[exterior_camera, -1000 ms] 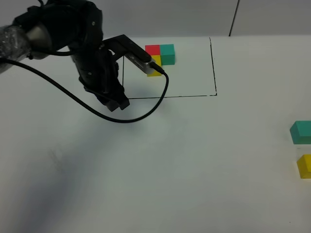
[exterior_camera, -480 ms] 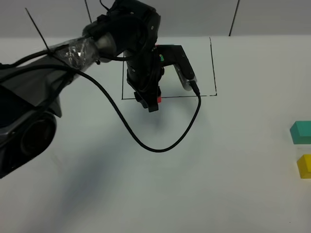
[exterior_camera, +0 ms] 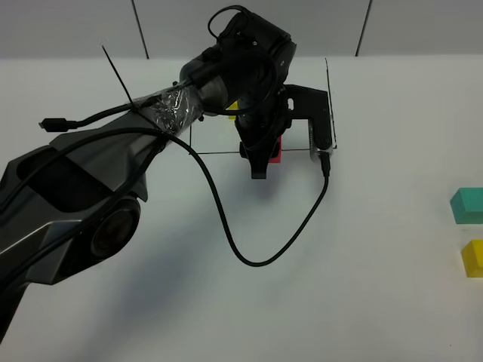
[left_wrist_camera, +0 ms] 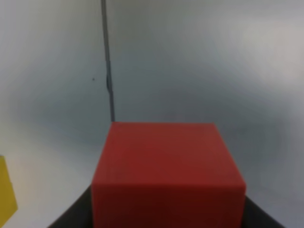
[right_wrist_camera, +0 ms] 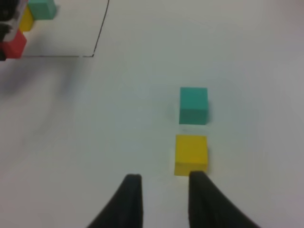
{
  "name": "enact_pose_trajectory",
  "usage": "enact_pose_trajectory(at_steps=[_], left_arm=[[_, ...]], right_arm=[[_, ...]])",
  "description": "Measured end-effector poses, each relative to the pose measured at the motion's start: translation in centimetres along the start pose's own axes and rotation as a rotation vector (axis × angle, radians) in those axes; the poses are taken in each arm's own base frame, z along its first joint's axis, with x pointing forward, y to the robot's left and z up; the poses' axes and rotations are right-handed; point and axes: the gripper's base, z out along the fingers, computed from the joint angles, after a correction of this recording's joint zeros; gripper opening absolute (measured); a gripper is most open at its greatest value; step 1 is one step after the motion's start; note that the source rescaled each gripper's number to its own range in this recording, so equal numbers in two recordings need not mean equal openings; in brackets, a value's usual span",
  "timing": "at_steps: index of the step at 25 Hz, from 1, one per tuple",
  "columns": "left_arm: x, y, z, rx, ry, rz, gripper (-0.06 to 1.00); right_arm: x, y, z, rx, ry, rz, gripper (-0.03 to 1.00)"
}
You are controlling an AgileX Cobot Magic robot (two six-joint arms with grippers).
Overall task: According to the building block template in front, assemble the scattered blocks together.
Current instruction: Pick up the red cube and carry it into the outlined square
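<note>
Your left end effector (exterior_camera: pixel 263 160) has swung across the counter (exterior_camera: pixel 226 302) in the last second. It was out to the left of the drawn frame (exterior_camera: pixel 327 98), then at the frame's near line, and now it sits further right along that line, closed on the red cube (exterior_camera: pixel 274 150). The left wrist view shows the cube seated squarely between the jaws. It is clear of the surface. The arm now hides most of the building block template (right_wrist_camera: pixel 35 13) from above, though its teal and yellow cubes show in the right wrist view. The loose teal cube (exterior_camera: pixel 468 205) and loose yellow cube (exterior_camera: pixel 473 258) have not moved. They sit near each other at the right side, well apart from the red one. Your right end effector (right_wrist_camera: pixel 164 199) hangs just short of the yellow cube, jaws parted with nothing between them. I read this as the red cube in transit towards its two partners, so no part of the assembly is joined yet.
</note>
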Motion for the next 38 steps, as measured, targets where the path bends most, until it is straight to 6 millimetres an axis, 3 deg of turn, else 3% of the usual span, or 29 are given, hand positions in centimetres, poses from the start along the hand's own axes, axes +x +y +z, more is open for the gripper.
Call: enact_pose_trajectory(at_steps=[11,38], left_arm=[[-0.2,-0.6,3.7,0.055,0.045,-0.006,0.00],[-0.2,-0.7,3.9,0.062,0.040,-0.022,0.00]], right_arm=[[0.0,0.0,0.0,0.000,0.000,0.000,0.00],[0.0,0.0,0.0,0.000,0.000,0.000,0.00]])
